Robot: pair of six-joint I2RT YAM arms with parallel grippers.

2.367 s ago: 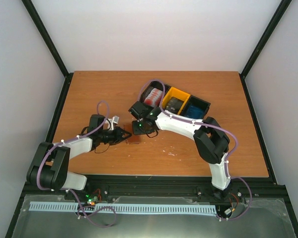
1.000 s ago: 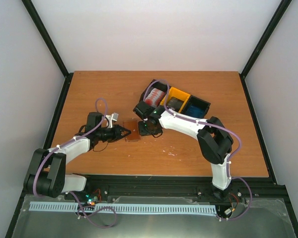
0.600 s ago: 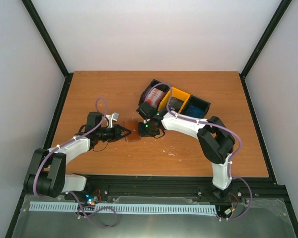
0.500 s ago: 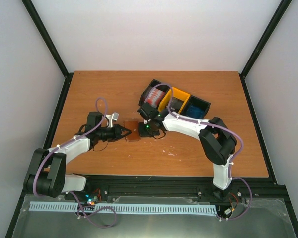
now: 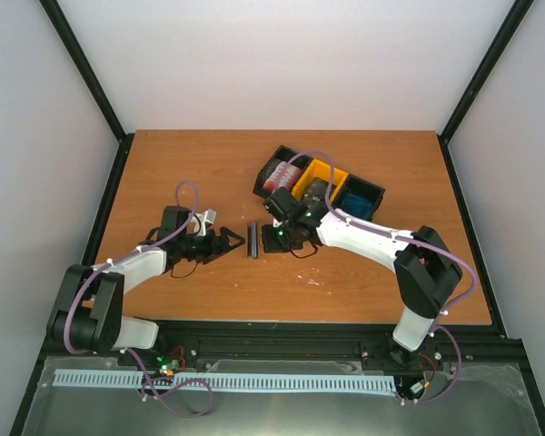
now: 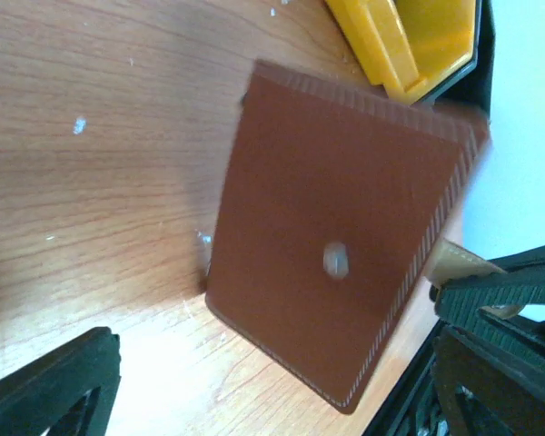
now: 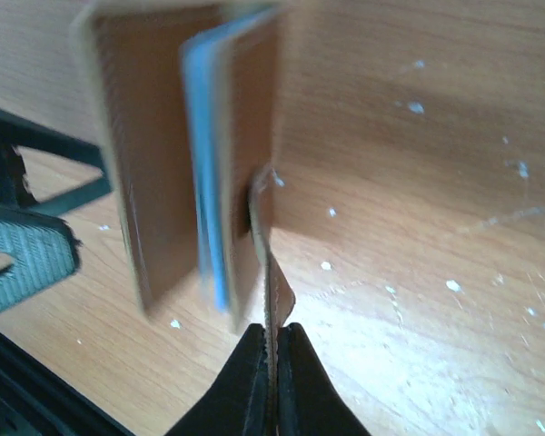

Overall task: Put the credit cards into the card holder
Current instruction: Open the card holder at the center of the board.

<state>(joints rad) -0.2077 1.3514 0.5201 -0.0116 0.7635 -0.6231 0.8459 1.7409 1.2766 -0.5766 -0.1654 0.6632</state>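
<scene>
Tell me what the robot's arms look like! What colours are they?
The left arm and right arm both have white shells with chunky black joints. A thin purple cable loops along each one. The left gripper and right gripper have black pointed fingers. A tiny green light glows at the right wrist.

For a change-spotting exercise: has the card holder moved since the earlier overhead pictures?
Yes. The card holder was flat; now it stands on edge, slightly nearer the bins, right gripper pinching its tab.
</scene>
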